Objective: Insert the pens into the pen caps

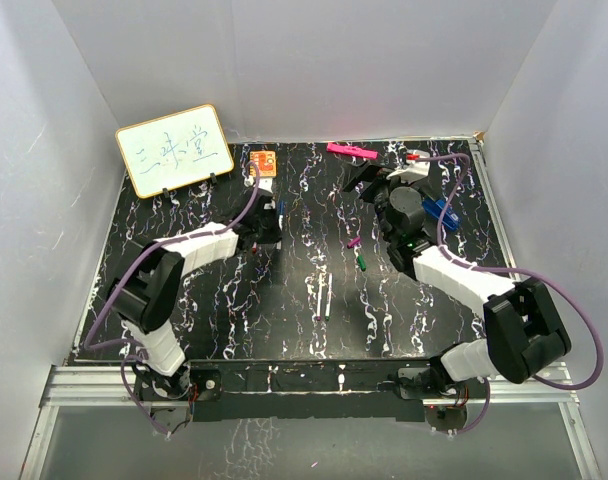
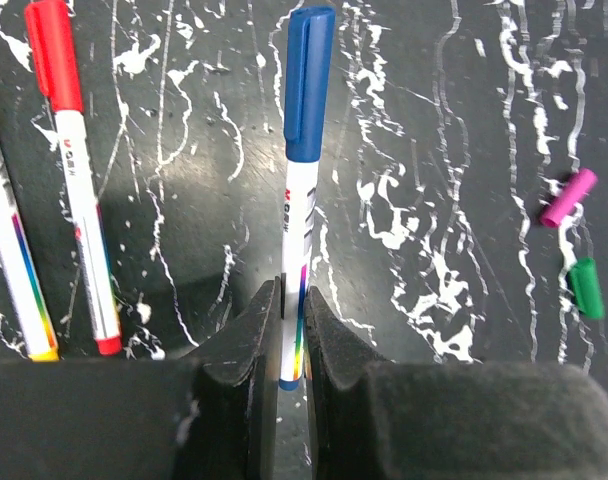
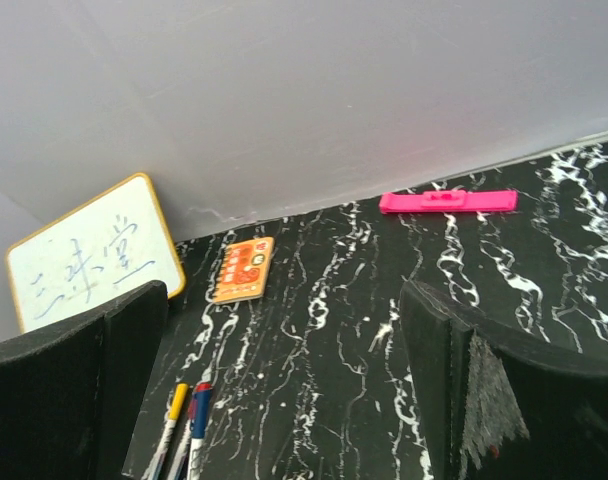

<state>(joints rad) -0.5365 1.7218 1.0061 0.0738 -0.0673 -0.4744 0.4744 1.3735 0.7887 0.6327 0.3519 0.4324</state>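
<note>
from above, the purple cap (image 1: 353, 243) and green cap (image 1: 362, 262) lie loose mid-table, with two white pens (image 1: 326, 296) just nearer, likely their partners waiting.

left wrist view: the left gripper (image 2: 292, 300) is clamped on the tail of the blue pen (image 2: 298, 215), which leaves its capped end free and pointing away. the red pen (image 2: 72, 180), also capped, and the yellow pen (image 2: 12, 250) lie to its left.

right wrist view: the right gripper (image 3: 284, 330) stands wide apart above the table, holding nothing, apparently free to fetch a cap.

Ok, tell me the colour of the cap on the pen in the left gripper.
Blue; the cap shows best in the left wrist view.
</note>
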